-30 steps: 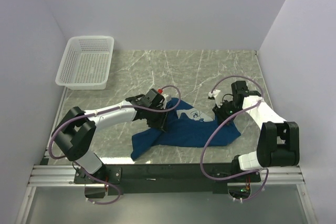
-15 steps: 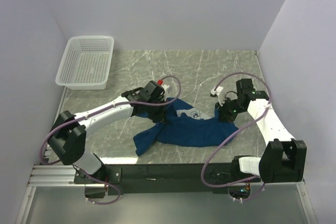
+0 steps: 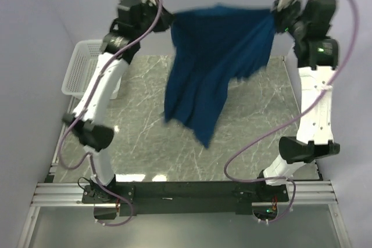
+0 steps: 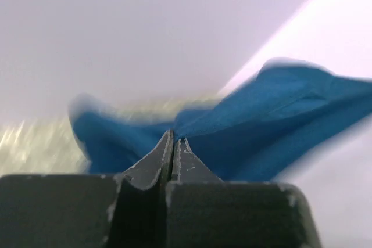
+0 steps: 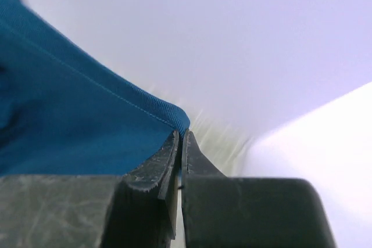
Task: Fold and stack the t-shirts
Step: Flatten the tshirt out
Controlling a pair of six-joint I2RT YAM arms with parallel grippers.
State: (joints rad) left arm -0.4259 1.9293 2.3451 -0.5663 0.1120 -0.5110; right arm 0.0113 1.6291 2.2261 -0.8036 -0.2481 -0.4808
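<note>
Shake-out stage: left fingers (image 4: 156, 164) and right fingers (image 5: 165, 164) both clamped on the t-shirt (image 3: 215, 50), dangling above the desk (image 3: 256, 114), so next probably lay it flat.

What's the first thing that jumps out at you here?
The dark blue t-shirt, held high in the air and hanging spread above the marble table. The left gripper and right gripper each pinch an upper edge, jaws shut on the cloth. A white mesh basket sits at the table's far left corner.
</note>
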